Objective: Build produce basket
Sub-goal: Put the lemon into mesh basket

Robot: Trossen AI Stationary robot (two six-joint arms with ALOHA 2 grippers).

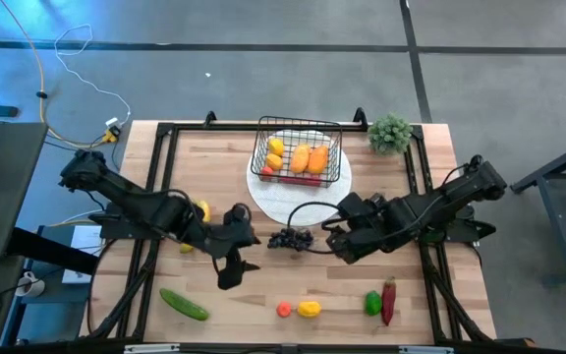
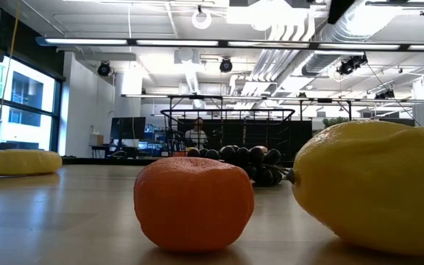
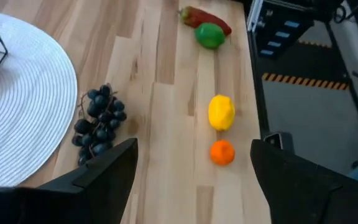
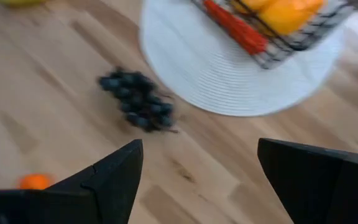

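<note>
At frame centre in the high view, grapes [image 1: 291, 239] flanked by left gripper [image 1: 236, 258] and right gripper [image 1: 330, 239], both spread open and empty, basket [image 1: 299, 152] seen above on white plate [image 1: 268, 197]

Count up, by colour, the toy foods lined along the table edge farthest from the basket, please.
Green: 2, the cucumber and the pepper
Orange: 1, the small orange
Yellow: 1, the lemon
Red: 1, the chili
Total: 5
</note>
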